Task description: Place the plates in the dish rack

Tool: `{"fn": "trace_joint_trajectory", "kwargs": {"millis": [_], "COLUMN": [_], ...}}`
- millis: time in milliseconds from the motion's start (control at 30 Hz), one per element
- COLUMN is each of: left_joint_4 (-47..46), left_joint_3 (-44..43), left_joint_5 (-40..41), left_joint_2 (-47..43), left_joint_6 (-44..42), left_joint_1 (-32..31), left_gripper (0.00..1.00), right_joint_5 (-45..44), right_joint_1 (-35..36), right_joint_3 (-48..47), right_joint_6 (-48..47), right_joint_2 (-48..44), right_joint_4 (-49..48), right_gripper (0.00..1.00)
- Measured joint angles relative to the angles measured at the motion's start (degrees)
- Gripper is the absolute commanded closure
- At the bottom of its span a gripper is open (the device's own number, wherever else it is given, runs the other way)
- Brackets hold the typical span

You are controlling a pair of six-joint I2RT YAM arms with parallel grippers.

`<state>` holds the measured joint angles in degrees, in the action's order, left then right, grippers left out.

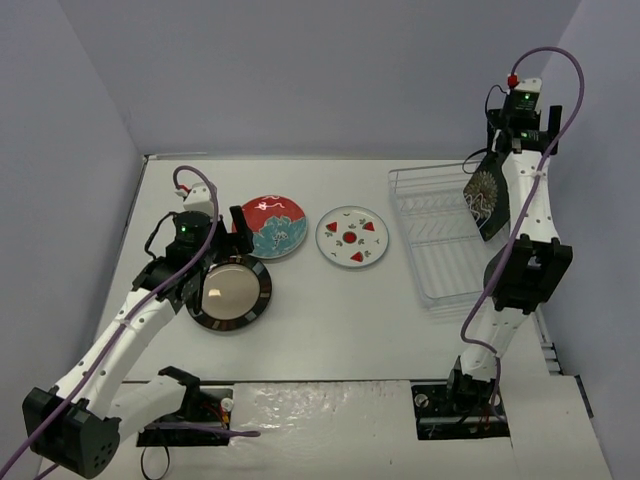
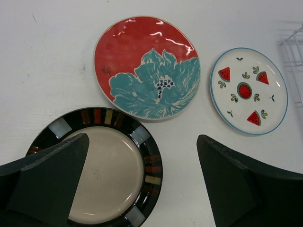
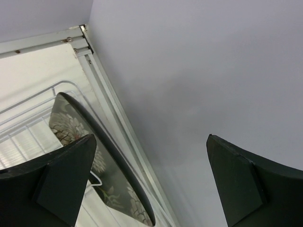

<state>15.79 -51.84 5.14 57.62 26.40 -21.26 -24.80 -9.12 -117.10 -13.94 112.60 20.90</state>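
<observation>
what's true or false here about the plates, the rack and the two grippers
1. The square black plate stands on edge in the dish rack. True.
2. The watermelon plate is in the rack too. False: it lies flat on the table, left of the rack.
3. The left gripper is shut on the black-rimmed plate. False: it is open over that plate.
4. The right gripper is open. True.
</observation>
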Motion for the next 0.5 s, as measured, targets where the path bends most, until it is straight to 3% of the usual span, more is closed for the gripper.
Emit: {"fn": "trace_joint_trajectory", "kwargs": {"millis": [167,300,500], "left_joint_4": [2.1,5.08,8.81], "left_joint_3": [-0.86,-2.8,-3.07], "left_joint_5": [-0.27,-0.45,-0.69], "left_joint_2": [1.16,3.13,3.45], "left_joint_6": [1.26,2.38,4.34], "left_joint_1": [0.0,0.02,0.02], "left_gripper": [0.03,0.03,0.03], "right_joint_5": [2.17,2.67,9.99], "right_joint_1": [3.14,9.89,16.03], "right_joint_3": [2.55,5.61,10.92], "right_joint_6": [0.51,0.82,6.91], "right_joint_2": [-5.56,-12.28,-19.48], "right_joint_4": [0.35,-0.17,-1.37], "right_gripper": [0.0,0.0,0.0]}}
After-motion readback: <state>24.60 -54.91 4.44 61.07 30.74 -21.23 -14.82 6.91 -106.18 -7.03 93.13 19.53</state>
